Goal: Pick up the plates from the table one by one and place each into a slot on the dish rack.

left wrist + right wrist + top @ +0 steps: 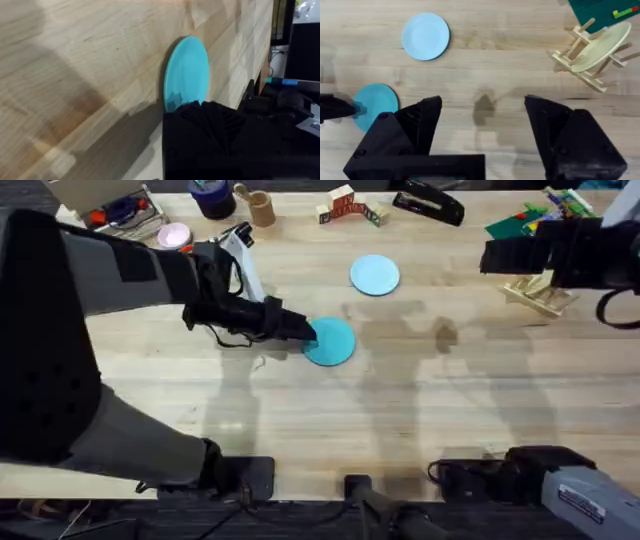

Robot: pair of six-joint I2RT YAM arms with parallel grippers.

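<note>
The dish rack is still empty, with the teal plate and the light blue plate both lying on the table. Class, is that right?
Not quite. The dish rack already holds a cream plate in its slats, as the right wrist view shows. The teal plate and light blue plate do both lie on the table.

Right gripper (pixel 482 132) hangs above table (pixel 520 60), black fingers (pixel 415 125) spread wide apart, nothing between. Light blue plate (pixel 425 36) lies flat. Teal plate (pixel 376 105) nearby, left gripper (pixel 351 108) touching its edge. Dish rack (pixel 587 55) well apart, cream plate (pixel 600 47) leaning in slats. Green baseplate (pixel 600 10) just beyond rack.
</note>
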